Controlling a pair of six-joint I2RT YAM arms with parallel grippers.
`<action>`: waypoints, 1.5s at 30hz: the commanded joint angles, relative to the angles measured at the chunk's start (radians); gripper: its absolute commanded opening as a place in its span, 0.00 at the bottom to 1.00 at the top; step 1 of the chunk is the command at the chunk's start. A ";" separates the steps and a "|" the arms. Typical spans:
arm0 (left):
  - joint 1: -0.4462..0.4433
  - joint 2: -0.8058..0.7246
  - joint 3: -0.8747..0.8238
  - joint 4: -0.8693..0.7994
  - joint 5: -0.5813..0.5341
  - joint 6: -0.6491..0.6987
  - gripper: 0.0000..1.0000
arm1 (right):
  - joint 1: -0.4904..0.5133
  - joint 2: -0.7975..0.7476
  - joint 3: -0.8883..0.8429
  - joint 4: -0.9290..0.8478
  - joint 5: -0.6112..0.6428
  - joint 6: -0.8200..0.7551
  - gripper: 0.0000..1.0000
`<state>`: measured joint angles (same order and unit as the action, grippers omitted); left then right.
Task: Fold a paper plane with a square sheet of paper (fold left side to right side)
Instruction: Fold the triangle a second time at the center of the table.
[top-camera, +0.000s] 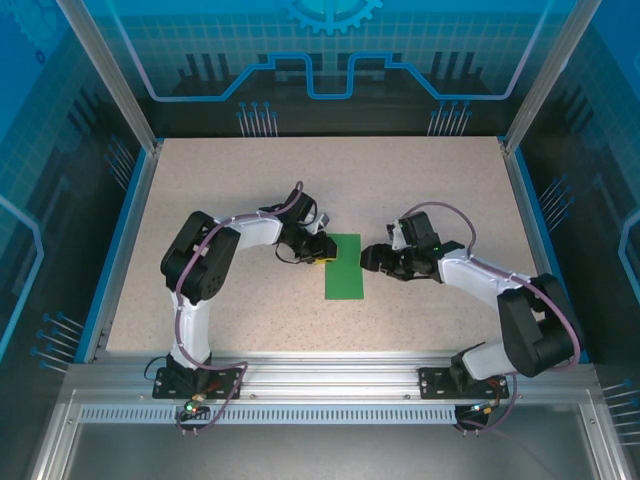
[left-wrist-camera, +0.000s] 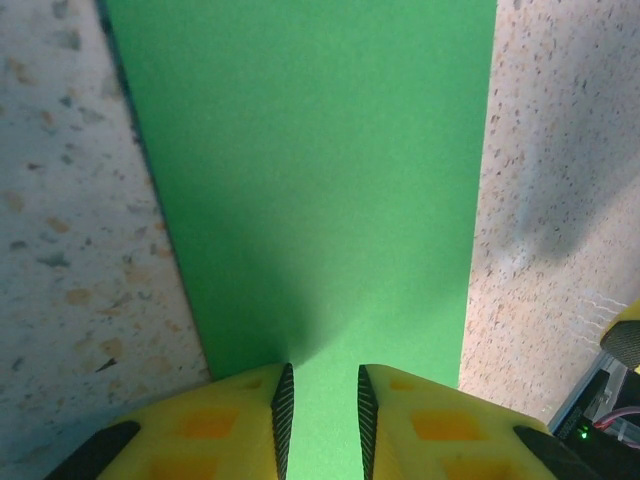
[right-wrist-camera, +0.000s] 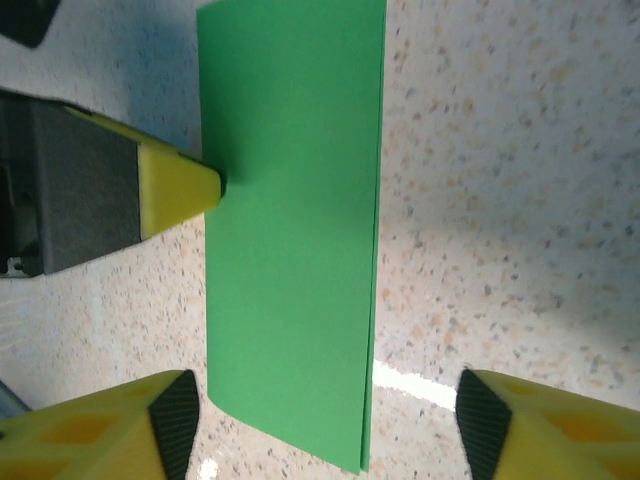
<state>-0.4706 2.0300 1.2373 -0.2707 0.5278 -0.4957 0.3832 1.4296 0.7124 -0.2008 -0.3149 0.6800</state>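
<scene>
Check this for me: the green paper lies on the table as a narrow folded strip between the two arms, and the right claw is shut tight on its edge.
Not right. The right claw is wide open and grips nothing, as the right wrist view shows. The green paper does lie on the table as a narrow folded strip between the arms.

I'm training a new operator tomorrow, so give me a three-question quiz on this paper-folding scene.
1. True or false: the bright green sheet of paper lies as a full, open square on the speckled beige table.
2. Which one has its yellow fingers spread wide? A) left gripper B) right gripper
3. Fill in: in the top view, the left gripper meets the paper at its ___ long edge.

Key: 1 false, it is a narrow folded rectangle; 2 B; 3 left.
</scene>
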 joint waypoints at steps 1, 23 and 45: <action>0.002 0.006 0.017 -0.051 -0.013 0.006 0.26 | -0.012 0.033 0.013 -0.079 -0.081 -0.026 0.66; 0.000 0.001 -0.013 -0.039 -0.017 0.006 0.26 | 0.067 0.179 0.039 -0.042 -0.183 0.028 0.45; 0.000 -0.124 -0.083 0.061 -0.032 0.036 0.39 | 0.061 0.220 0.020 0.151 -0.254 0.134 0.44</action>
<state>-0.4706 1.9877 1.1912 -0.2413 0.5163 -0.4892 0.4492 1.6367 0.7349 -0.1341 -0.5156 0.7673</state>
